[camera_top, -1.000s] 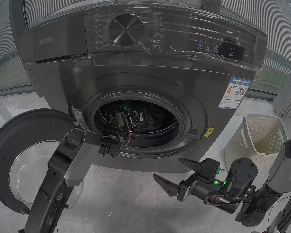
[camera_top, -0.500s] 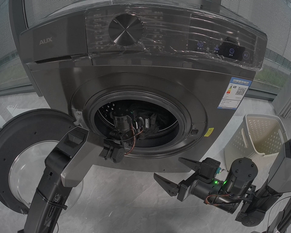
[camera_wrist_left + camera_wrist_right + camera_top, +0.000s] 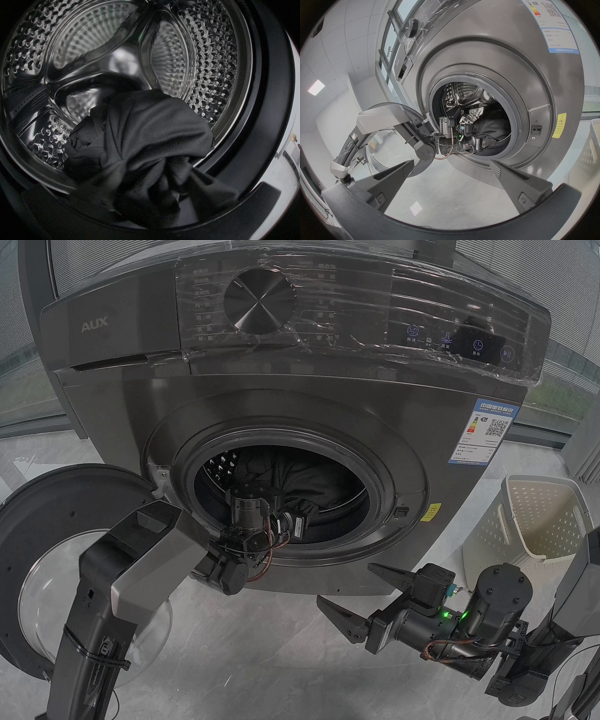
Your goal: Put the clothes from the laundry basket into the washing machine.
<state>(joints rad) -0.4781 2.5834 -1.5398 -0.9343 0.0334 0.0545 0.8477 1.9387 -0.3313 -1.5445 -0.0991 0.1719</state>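
A dark garment (image 3: pixel 150 131) lies bunched in the steel drum (image 3: pixel 193 62) of the washing machine (image 3: pixel 287 402), near its front lip; it also shows through the opening (image 3: pixel 300 477). My left gripper (image 3: pixel 299 524) sits at the lower rim of the opening, fingers spread apart, the cloth between them and not pinched. My right gripper (image 3: pixel 344 585) hangs open and holds nothing, low in front of the machine, over the floor. The white laundry basket (image 3: pixel 537 515) stands to the machine's right.
The round door (image 3: pixel 56 521) is swung wide open at the left, beside my left arm. Grey floor (image 3: pixel 262 652) stretches in front of the machine. The control panel and dial (image 3: pixel 259 299) are wrapped in plastic film.
My left arm has drawn back and down from inside the drum to its lower rim. The dark garment stays in the drum. The right arm has kept still.
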